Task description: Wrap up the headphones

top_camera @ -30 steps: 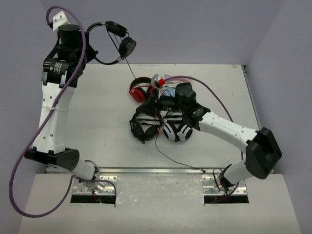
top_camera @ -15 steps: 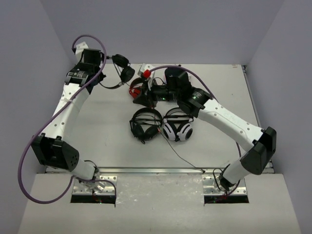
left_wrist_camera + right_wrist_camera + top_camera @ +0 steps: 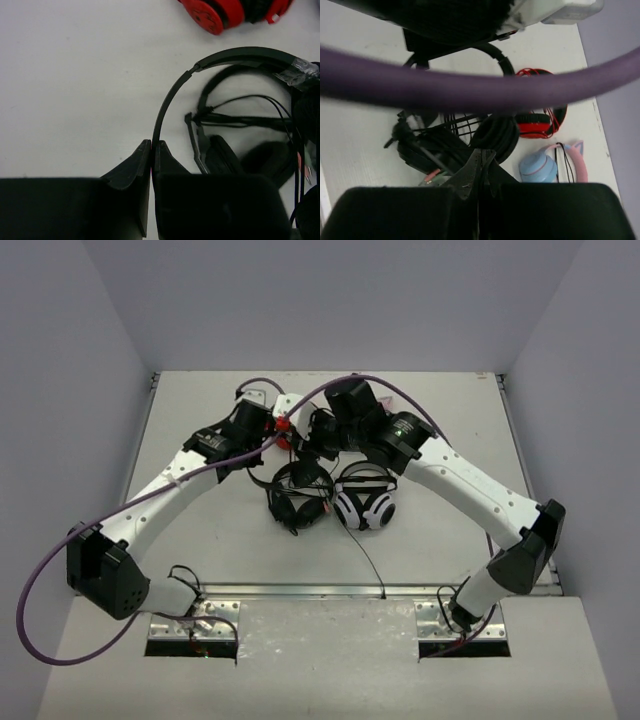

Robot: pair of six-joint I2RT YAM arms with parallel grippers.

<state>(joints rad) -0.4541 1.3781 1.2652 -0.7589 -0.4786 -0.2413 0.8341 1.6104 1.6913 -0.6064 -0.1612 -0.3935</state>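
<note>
Left gripper (image 3: 152, 146) — jaws closed on the thin black headband of the headphones (image 3: 235, 52), which arcs away from the fingertips over the white table (image 3: 75, 75), cups and cable bunched alongside, near the red headphones (image 3: 220, 10). Right gripper (image 3: 481, 157) — jaws pressed together above the same tangle; whether a cable strand is pinched cannot be told. Nearer the bases lie a black over-ear pair (image 3: 298, 495) and a white-and-black pair (image 3: 365, 508).
</note>
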